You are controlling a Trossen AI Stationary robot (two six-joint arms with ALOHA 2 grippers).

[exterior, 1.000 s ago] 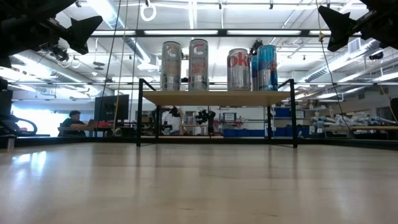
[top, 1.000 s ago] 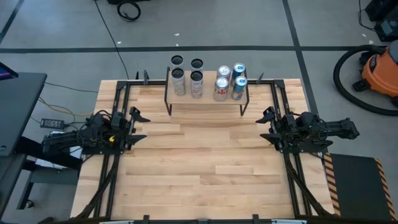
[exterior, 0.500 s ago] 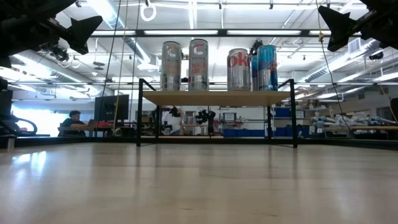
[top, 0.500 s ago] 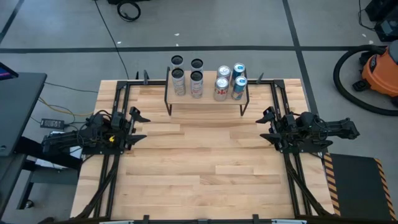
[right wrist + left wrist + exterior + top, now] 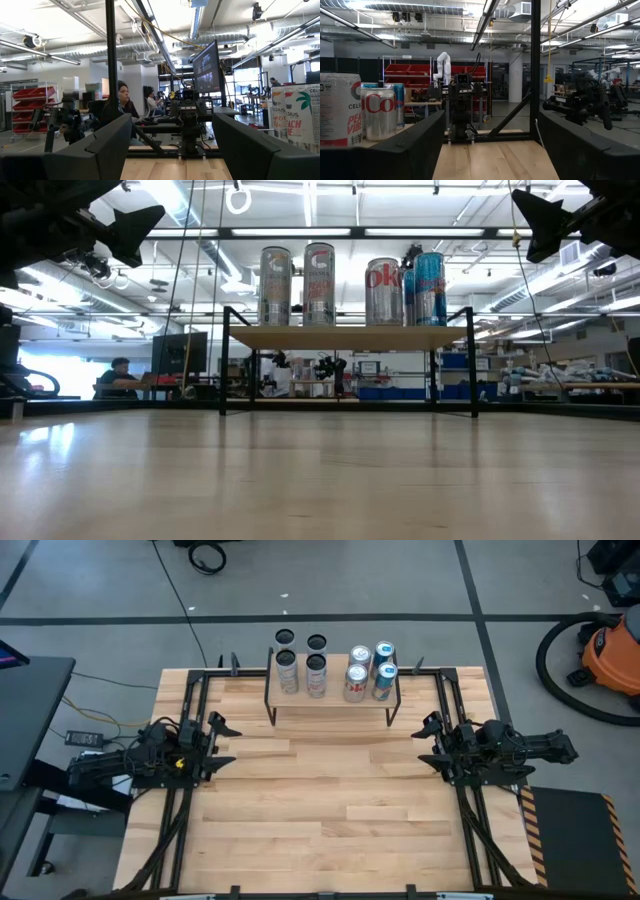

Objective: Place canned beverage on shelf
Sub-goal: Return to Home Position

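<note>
Wood of the table is seen nearest, and no can is found on it between the arms. Further in, the left gripper is held at the table's left side and the right gripper at its right side, each raised above the wood and pointed toward the middle. Both pairs of fingers are spread apart and nothing is gripped by either.

At the far edge, between the arms and well apart from both, the shelf is stood. On its plank the white Celsius cans are lined up on the left, the silver Coke cans toward the right, and the blue cans at the right end. Two dark round tops behind the Celsius cans are judged to be further cans. Beyond the table a seated person is seen in the room.

The placing is judged to be done, and only the return to rest is left. It is done well if the arms are kept to their own sides and never swept across the shelf front. The fingers are best left apart, and the last settling is best made gently, since tall cans on a thin-legged riser could be toppled by a jolt through the table.
</note>
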